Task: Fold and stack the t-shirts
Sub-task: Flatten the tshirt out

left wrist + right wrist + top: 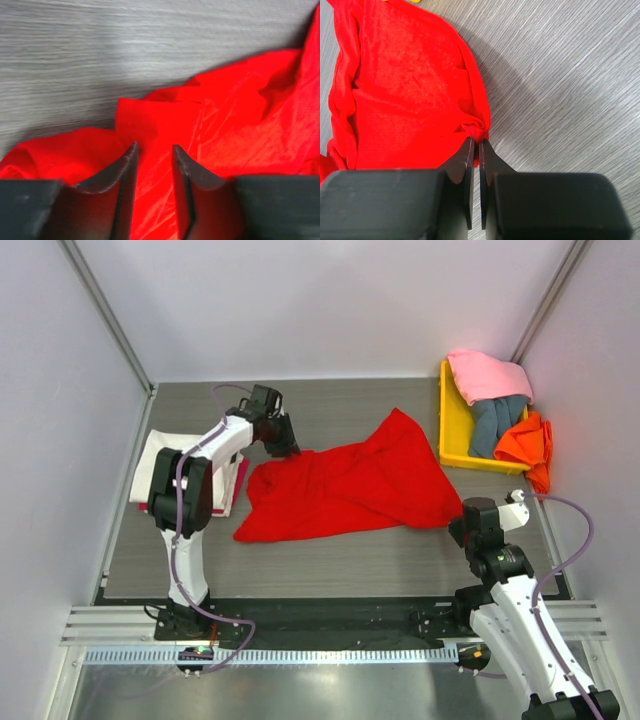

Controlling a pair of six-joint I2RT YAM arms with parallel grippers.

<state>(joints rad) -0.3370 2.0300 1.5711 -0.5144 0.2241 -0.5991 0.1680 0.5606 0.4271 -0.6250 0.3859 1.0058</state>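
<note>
The grey table [340,560] is closed in by pale walls [330,300] on 3 sides, and a strip of its surface shows along the near edge and another along the far edge. The red t-shirt [350,485] lies spread and wrinkled over the middle, its far point reaching toward the yellow tray [452,430], its near edge running unevenly from left to right. The tray stands in the far right corner and holds a pink t-shirt [487,375] and a grey-blue t-shirt [492,425]; an orange t-shirt [525,445] hangs over the tray's right rim. A folded cream-white t-shirt [160,465] lies at the left edge, partly under the left arm. The left gripper [154,148] is at the red shirt's far left edge, its jaws apart with red cloth in the gap. The right gripper [474,142] is closed, pinching the shirt's near right corner at the very tips.
</note>
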